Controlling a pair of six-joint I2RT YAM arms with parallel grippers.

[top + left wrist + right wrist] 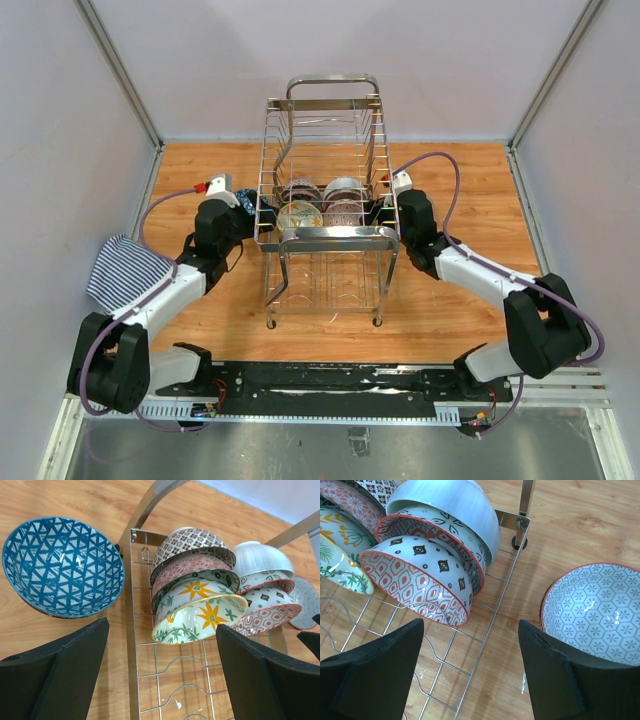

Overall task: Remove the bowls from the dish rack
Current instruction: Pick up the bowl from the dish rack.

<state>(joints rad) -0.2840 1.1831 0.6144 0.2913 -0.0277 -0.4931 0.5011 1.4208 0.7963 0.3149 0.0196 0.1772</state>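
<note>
The dish rack [325, 234] is seen standing mid-table on the wooden table [450, 300], and two rows of bowls [300, 214] are held on edge inside it. In the left row three are counted, fronted by a cream bowl with orange flowers [200, 620]. In the right row three are made out, the nearest a red diamond-patterned bowl [420, 580], the farthest a plain pale bowl [455, 505].

The left gripper [160, 630] is poised at the rack's left side, its fingers [55, 675] spread wide with nothing clamped between them. Just outside the rack on that side, a blue triangle-patterned bowl [62, 565] is set on the table (its inside is turned toward the wrist camera).

The right gripper [470, 625] is placed at the rack's right side, fingers [375, 675] likewise apart and empty. A red-rimmed hexagon-patterned bowl [595, 612] is found on the table just right of the rack. A striped cloth [125, 270] is spotted at the table's left edge.
</note>
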